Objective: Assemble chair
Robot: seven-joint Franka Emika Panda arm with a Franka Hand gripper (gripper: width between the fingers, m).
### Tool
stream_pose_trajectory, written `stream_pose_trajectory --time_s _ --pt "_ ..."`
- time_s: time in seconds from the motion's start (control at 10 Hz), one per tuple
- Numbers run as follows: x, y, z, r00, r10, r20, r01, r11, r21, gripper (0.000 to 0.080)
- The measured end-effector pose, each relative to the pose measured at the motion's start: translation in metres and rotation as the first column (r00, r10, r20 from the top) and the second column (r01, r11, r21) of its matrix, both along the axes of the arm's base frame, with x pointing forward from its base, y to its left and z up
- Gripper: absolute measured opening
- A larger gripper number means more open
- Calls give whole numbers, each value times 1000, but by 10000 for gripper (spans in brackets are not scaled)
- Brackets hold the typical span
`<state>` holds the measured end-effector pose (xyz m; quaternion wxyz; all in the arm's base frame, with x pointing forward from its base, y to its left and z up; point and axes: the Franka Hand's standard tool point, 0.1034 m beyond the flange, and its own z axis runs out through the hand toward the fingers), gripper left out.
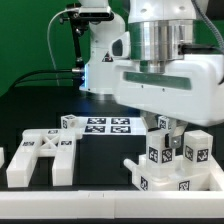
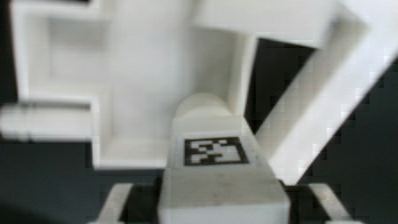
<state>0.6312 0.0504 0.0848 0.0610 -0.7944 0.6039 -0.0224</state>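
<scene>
Gripper [image 2: 217, 196]: the two fingers [image 2: 132, 205] stand one on each side of a small white block [image 2: 222, 185] and press against its flanks. Read as clamped on the block; no gap is visible on either side in the wrist view.

Block: a chair piece, pale and blocky, running away from the fingers. It has one square black-and-white tag [image 2: 217, 151] on the face turned to the wrist camera. The pattern is coarse blocks in a white border, with no letters or digits legible.

Beyond the block, wrist view: a white panel [image 2: 80, 70] with dark slots, out of focus. Whether the block's far end touches it cannot be told.

Exterior view: the gripper [image 1: 166, 126] hangs under the arm's big white head, down over a cluster of chair pieces at the exterior view's right. The block [image 1: 159, 151] stands upright there, tag outward. A second tagged upright [image 1: 197, 150] is just beside it, and both sit over a low tagged block [image 1: 172, 183].

Further out: the marker board [image 1: 105, 125] lies flat on the black table [image 1: 100, 165] near the middle, with several tags too small to read. A small tagged block [image 1: 70, 122] sits at its left end. A frame piece [image 1: 40, 158] with cross-members lies well apart at the exterior view's left.
</scene>
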Motion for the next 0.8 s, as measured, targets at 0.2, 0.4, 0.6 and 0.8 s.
stream_pose_trajectory --time_s 0.2,0.4,0.6,0.8 --pt "1 -1 0 998 -63 6 62 998 26 284" --pt "1 -1 0 999 50 10 -50 999 7 360" --pt "3 -1 3 920 390 23 -389 920 -43 616" --pt "4 -2 3 836 549 26 -546 835 -68 639"
